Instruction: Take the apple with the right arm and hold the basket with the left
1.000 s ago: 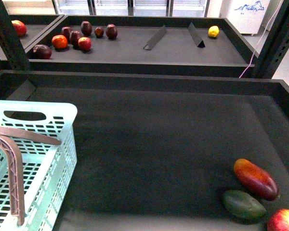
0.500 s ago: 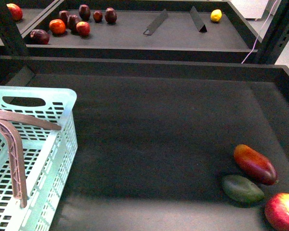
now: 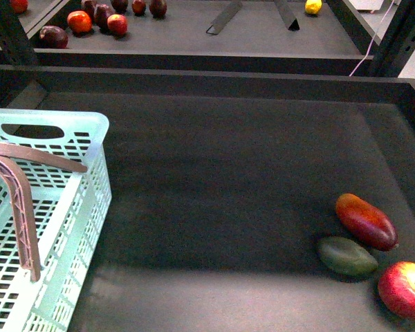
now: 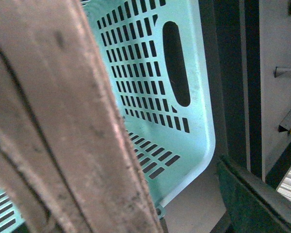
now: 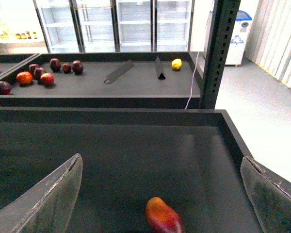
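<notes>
The apple (image 3: 404,289) sits way down in the near right corner of the dark table (image 3: 228,187), partly cut off by the edge of the front view. It's just beside a green mango (image 3: 346,256), and a red-orange mango (image 3: 365,221) lies right behind that one. Nothing is touching the apple.

The right tool (image 5: 161,158) is spread wide and empty. In its wrist view both fingers (image 5: 48,194) frame the table, with the red-orange mango low between them, and the apple isn't in that view.

The turquoise basket (image 3: 76,200) stands at the near left of the table, well apart from the fruit, its brown ribbed handle (image 3: 21,200) arching over the inside.

In the left wrist view that handle fills most of the picture, super close to the camera. Of the left tool only one dark green pad (image 4: 250,204) shows, so there's no telling whether it's clamped on the handle.

On the far shelf (image 3: 194,41) there's a cluster of dark red fruits (image 3: 97,14) and a lemon (image 3: 312,6).
</notes>
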Robot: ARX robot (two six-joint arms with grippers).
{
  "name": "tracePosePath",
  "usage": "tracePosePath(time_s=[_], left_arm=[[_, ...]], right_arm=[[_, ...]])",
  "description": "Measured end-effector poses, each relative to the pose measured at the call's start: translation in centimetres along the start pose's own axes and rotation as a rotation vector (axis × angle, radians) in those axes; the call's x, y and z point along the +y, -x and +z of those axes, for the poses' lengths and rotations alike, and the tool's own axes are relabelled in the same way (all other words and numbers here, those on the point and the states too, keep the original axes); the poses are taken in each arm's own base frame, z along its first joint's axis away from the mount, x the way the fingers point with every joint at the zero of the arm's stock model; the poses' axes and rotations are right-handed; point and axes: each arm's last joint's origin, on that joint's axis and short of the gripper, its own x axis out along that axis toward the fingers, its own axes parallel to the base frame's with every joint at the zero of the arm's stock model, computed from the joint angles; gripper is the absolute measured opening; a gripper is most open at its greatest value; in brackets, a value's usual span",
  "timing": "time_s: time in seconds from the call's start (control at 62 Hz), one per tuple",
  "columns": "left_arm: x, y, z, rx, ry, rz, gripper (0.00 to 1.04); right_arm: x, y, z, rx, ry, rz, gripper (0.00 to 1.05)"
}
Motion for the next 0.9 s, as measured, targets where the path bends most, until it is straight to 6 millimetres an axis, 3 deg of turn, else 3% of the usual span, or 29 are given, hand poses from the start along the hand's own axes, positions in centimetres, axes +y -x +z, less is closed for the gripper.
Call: tracePosePath(time_s=[0.226,0.323,0.565,0.903], left_arm=[[0.4,0.0,-0.1,-0.002,0.013,0.049,0.25],[0.3,0.4,-0.1,0.005,0.055,0.05,0.17],[-1.3,3.2,-1.3,0.024,-0.07,-0.005,0.16],[-6.8,7.8,-7.4,0.155,-0.339,-0.186,0.16]], right_arm=[[0.0,0.0,0.0,0.0,0.0,0.0,0.96],[0.0,0.0,0.0,0.0,0.0,0.0,0.96],[0.0,0.0,0.0,0.0,0.0,0.0,0.96],[0.0,0.0,0.0,0.0,0.0,0.0,0.96]])
